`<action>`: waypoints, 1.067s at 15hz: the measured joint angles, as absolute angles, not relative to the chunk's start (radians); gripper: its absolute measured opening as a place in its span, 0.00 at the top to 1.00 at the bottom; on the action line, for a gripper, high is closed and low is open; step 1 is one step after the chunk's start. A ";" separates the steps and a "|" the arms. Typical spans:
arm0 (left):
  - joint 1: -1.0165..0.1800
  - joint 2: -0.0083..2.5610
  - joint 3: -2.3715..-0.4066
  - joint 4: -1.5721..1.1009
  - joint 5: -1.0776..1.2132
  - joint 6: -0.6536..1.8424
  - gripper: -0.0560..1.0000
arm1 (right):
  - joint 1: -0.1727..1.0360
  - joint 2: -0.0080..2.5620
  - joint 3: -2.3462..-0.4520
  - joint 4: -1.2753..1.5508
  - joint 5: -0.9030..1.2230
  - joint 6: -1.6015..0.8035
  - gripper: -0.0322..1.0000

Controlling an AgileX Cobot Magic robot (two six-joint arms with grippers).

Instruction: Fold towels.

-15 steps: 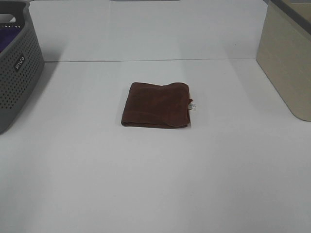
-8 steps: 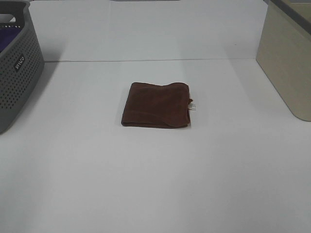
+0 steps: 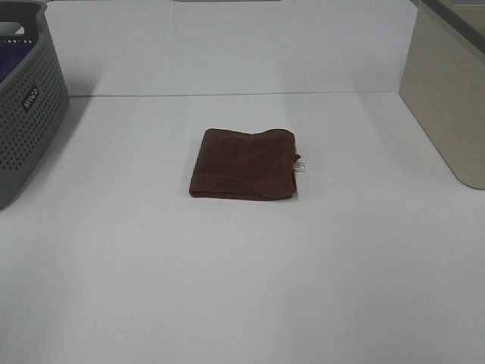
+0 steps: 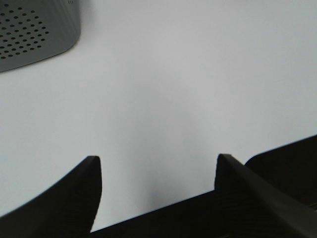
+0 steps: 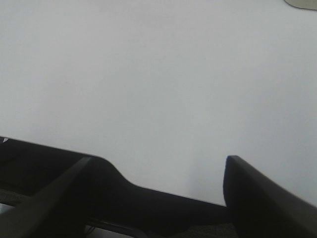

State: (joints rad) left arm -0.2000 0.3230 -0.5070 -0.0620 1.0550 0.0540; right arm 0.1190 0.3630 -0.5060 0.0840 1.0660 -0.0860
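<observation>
The dark reddish-brown towel lies folded into a small rectangle in the middle of the white table, with its small white tag sticking out at the right edge. Neither arm shows in the exterior high view. My left gripper is open and empty over bare table, its two dark fingers apart. My right gripper is also open and empty over bare table. The towel shows in neither wrist view.
A grey perforated basket stands at the far left with a purple cloth inside; its corner shows in the left wrist view. A beige bin stands at the far right. The table is white.
</observation>
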 joint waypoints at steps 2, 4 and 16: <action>-0.188 0.315 -0.507 -0.062 1.055 0.054 0.35 | 0.117 0.363 -0.506 0.086 1.066 -0.086 0.30; -0.102 0.251 -0.507 -0.062 1.055 0.054 0.35 | 0.024 0.343 -0.506 0.091 1.065 -0.086 0.30; -0.041 -0.005 -0.502 -0.062 1.055 0.055 0.35 | -0.036 -0.006 -0.505 0.096 1.061 -0.086 0.30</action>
State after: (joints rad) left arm -0.0410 -0.0050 -0.5020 -0.0620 1.0550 0.0550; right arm -0.0360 -0.0060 -0.5050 0.0960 1.0610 -0.0860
